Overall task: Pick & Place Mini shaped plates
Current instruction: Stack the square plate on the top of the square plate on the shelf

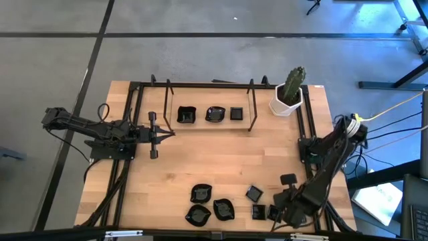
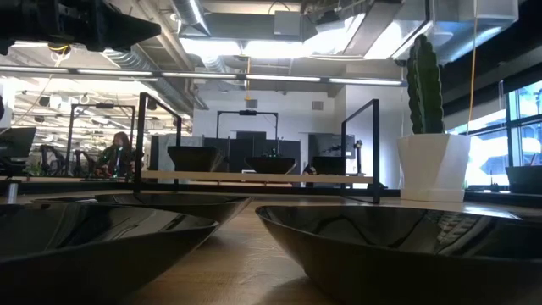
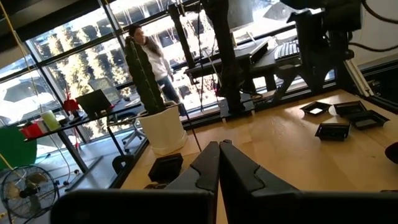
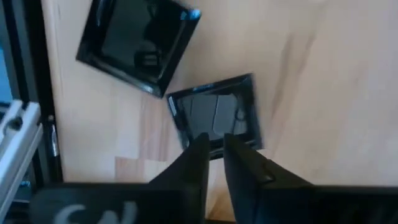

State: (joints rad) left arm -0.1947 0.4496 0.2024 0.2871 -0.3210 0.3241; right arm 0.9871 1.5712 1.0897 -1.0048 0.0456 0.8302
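we note the right gripper (image 1: 289, 213) low at the lower right of the high view, over a cluster of small square plates near the table's front edge. the left gripper (image 1: 162, 135) waits well apart at the left middle of the table, fingers pressed together and empty, pointing toward the rack (image 1: 208, 128).

key relation: in the right wrist view the nearest square plate (image 4: 216, 118) lies just ahead of the right gripper's fingertips (image 4: 214, 146), its near rim passing between or just under the two tips. a second square plate (image 4: 138, 40) sits further out, toward the upper left of that frame, close beside the first but apparently not touching it. the near plate is roughly square, so no clear long axis; its edges sit slightly skewed to the finger line.

right gripper state: fingers only a narrow way apart, a slim gap visible between them. we cannot tell whether the rim is actually pinched or merely lined up in the gap; the plate looks to rest flat on the wood.

other plates: three on the rack at upper centre of the high view, and a group of rounder ones (image 1: 201, 194) at lower centre. the right arm is clearly the nearer one to the front cluster.

judgement: the coming move turns on that rim sitting squarely in the gap.
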